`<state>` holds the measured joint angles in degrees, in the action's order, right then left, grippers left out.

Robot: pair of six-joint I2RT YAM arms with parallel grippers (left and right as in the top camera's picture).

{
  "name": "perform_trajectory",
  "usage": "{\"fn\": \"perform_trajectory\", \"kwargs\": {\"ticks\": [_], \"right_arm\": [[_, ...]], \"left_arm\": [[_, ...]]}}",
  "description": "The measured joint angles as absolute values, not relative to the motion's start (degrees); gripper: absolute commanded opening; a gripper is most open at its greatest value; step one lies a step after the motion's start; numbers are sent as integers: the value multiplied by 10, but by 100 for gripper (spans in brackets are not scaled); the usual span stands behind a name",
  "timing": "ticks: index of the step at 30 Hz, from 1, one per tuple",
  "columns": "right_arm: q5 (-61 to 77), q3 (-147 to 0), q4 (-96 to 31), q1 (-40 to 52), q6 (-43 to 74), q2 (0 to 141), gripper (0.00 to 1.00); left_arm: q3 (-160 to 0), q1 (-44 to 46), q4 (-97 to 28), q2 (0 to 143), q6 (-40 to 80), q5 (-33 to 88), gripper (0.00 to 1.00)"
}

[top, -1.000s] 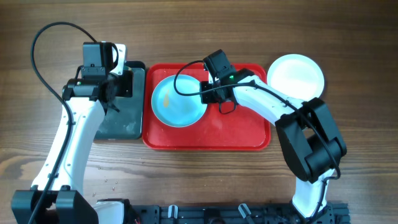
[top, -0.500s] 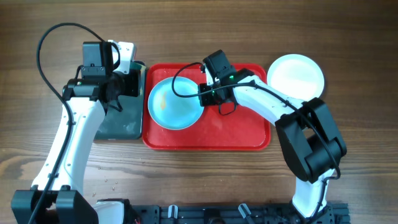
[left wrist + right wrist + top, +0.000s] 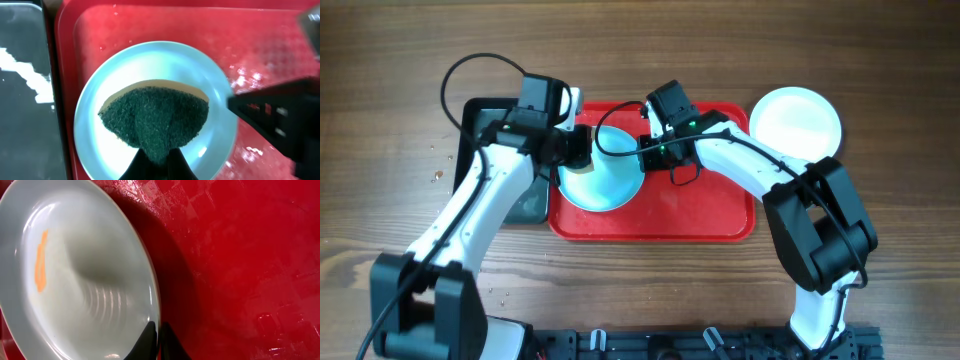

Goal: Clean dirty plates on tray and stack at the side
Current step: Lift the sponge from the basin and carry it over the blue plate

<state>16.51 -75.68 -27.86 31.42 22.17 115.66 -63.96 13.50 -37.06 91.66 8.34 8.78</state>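
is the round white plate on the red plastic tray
No, the round white plate sits on the wooden table beside the red plastic tray.

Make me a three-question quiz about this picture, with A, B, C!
1. Where is the white plate? A in a sink B on the wooden table C on a chair
2. The scouring sponge is: A dark green B pink C white
3. The right gripper is: A open B holding the sponge C pinching the rim of the turquoise plate
Answers: B, it sits on wood beside the red tray; A, seen in the left gripper; C, its jaws close on the rim.
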Motion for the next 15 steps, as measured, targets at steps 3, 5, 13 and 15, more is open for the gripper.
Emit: {"fn": "perform_trajectory", "kwargs": {"ticks": [3, 5, 13, 15], "right_arm": [[165, -757, -278, 314, 222, 1157, 6], [165, -757, -278, 314, 222, 1157, 6], [165, -757, -278, 314, 222, 1157, 7], [165, -757, -278, 314, 222, 1157, 8]], "left_arm": [[-640, 138, -362, 947, 96, 69, 4], [-639, 138, -362, 964, 101, 62, 4], [-639, 138, -352, 1010, 104, 27, 4], [-639, 138, -347, 1013, 105, 24, 4]]}}
